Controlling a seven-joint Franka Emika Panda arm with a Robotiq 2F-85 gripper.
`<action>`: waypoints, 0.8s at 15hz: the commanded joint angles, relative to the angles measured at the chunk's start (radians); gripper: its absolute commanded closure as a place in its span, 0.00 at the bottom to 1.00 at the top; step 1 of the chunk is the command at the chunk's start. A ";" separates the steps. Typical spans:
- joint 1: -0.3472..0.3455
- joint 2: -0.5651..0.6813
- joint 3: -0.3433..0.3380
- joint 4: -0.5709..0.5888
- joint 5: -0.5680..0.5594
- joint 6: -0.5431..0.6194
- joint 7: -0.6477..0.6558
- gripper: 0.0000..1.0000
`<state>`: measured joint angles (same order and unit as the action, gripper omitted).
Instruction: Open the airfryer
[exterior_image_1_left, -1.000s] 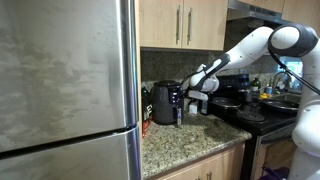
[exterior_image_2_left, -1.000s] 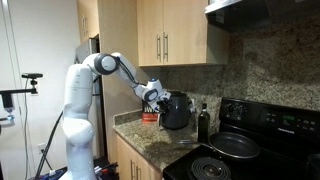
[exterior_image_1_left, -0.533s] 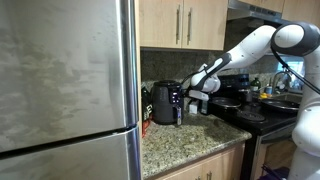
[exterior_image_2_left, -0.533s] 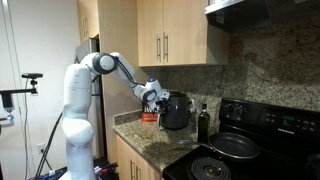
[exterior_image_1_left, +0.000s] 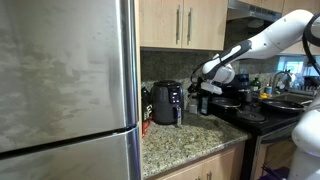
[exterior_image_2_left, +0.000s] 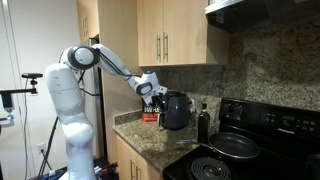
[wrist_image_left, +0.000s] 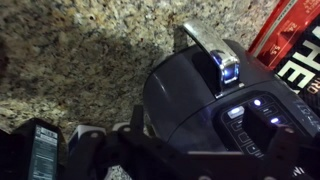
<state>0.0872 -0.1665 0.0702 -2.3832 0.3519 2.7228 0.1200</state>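
Nearest to us in an exterior view, the steel fridge (exterior_image_1_left: 65, 90) is filling the left of the picture; just past it the granite countertop (exterior_image_1_left: 195, 140) is running away toward the black stove (exterior_image_1_left: 255, 120); the airfryer (exterior_image_1_left: 165, 102) is standing upright on that countertop, toward its back edge and near the end by the fridge, with a red box (exterior_image_1_left: 147, 117) just beside it on the fridge side; the gripper (exterior_image_1_left: 200, 90) is hanging in the air on the airfryer's stove side, about level with its top and apart from it, at the end of the white arm (exterior_image_1_left: 265, 40) reaching in from the upper right; we are unable to tell how wide its jaws are standing, or whether they are holding anything, since they are showing only as a small dark shape; in the wrist view we are looking down on the airfryer's rounded black front, where a metal-faced handle (wrist_image_left: 215, 60) is catching the light and small control lights (wrist_image_left: 250, 108) are glowing; farther along, in an exterior view, a slim dark bottle (exterior_image_2_left: 203, 122) is standing between airfryer and stove; behind everything, wooden cabinets (exterior_image_2_left: 175, 35) are hanging on the wall.
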 joint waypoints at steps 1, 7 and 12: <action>0.001 -0.018 -0.012 -0.008 -0.018 -0.046 0.010 0.00; 0.061 0.028 0.006 0.027 -0.026 -0.108 -0.110 0.00; 0.076 0.052 0.042 0.031 -0.077 -0.062 -0.085 0.00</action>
<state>0.1684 -0.1142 0.1075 -2.3530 0.2761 2.6628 0.0327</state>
